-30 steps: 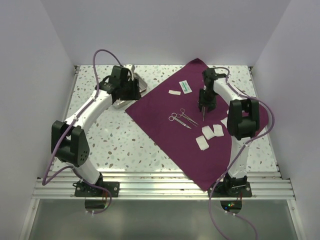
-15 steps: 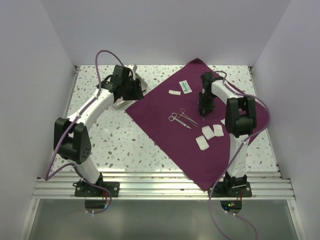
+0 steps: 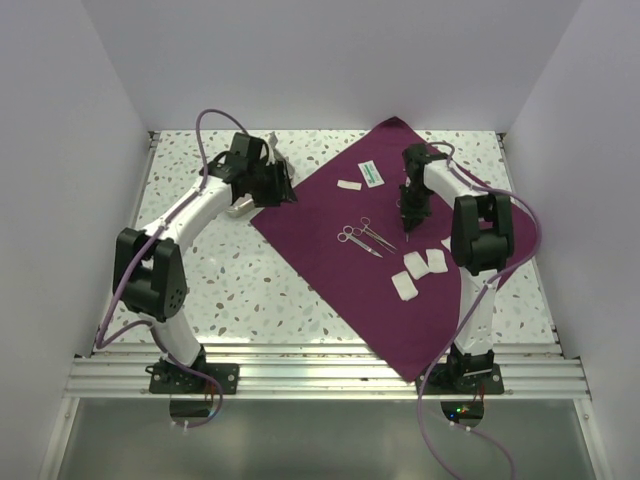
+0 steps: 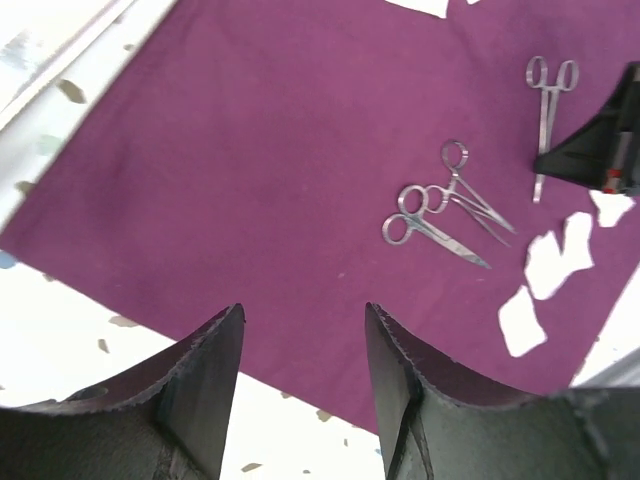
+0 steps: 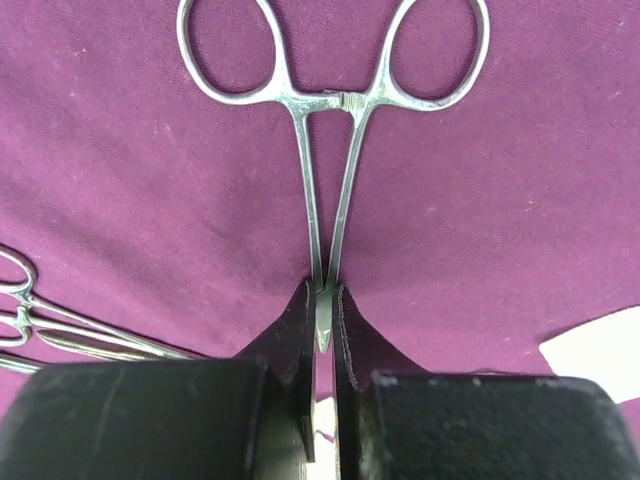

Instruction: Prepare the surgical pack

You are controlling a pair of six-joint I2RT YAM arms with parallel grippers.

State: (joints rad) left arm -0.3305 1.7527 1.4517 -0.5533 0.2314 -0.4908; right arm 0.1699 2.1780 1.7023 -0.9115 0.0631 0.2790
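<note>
The plum cloth (image 3: 340, 260) lies spread at centre right. My right gripper (image 5: 322, 305) is shut on the tip of silver forceps (image 5: 342, 101), which lie flat on the cloth with their rings pointing away; from above the gripper (image 3: 408, 222) stands upright over them. Two more scissor-like tools (image 3: 358, 238) lie crossed to its left. White gauze pads (image 3: 418, 265) sit nearer the front. My left gripper (image 4: 303, 330) is open and holds nothing above the cloth's left edge (image 4: 250, 150). The steel tray (image 3: 238, 208) is mostly hidden behind the left arm.
Two small packets (image 3: 360, 178) lie on the cloth's far part. The speckled table top (image 3: 230, 280) stretches left of the cloth. White walls close in the back and both sides. A metal rail (image 3: 320, 375) runs along the near edge.
My right gripper has closed on the tip of the forceps. The left arm has swung a little to the right, toward the cloth's left corner.
</note>
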